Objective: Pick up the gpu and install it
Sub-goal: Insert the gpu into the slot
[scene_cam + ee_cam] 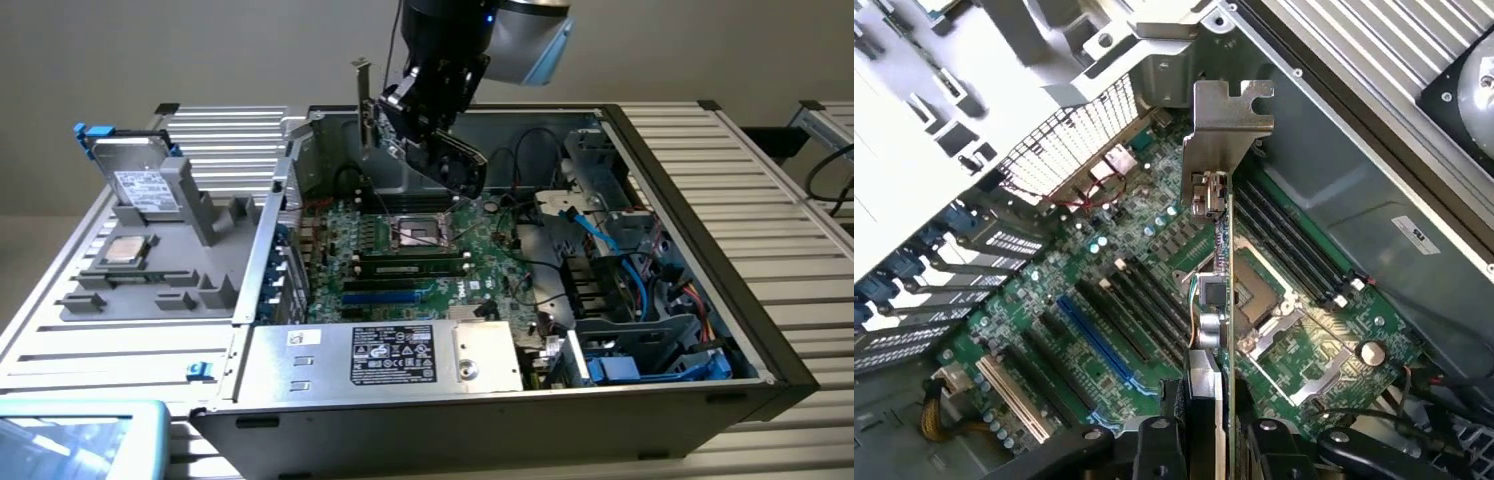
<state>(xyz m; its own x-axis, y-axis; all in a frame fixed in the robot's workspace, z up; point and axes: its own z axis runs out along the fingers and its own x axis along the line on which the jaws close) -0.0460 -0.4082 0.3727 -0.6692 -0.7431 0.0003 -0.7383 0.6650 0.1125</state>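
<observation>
GPU (443, 158) is up in the air, over the open computer case (747, 335), and my end effector (422, 110) has hold of it. The fingers are closed part of the way, one on each flat face of the card, so the card is clamped between them. In the exterior view I see the card tilted, with its silver bracket (363, 92) pointing up, toward the exterior view's left. It does not touch the motherboard (400, 275); it hangs above the area of the CPU socket (420, 232).

In the wrist view I look along the thin edge of the GPU (1222, 270), from the end effector (1209, 445) to the bracket (1226, 130), with the motherboard (1104, 260) and the socket (1269, 300) below.

The case lies on its side on the bench (774, 170). A silver drive with blue clips (140, 185) stands well apart, on the exterior view's left.
</observation>
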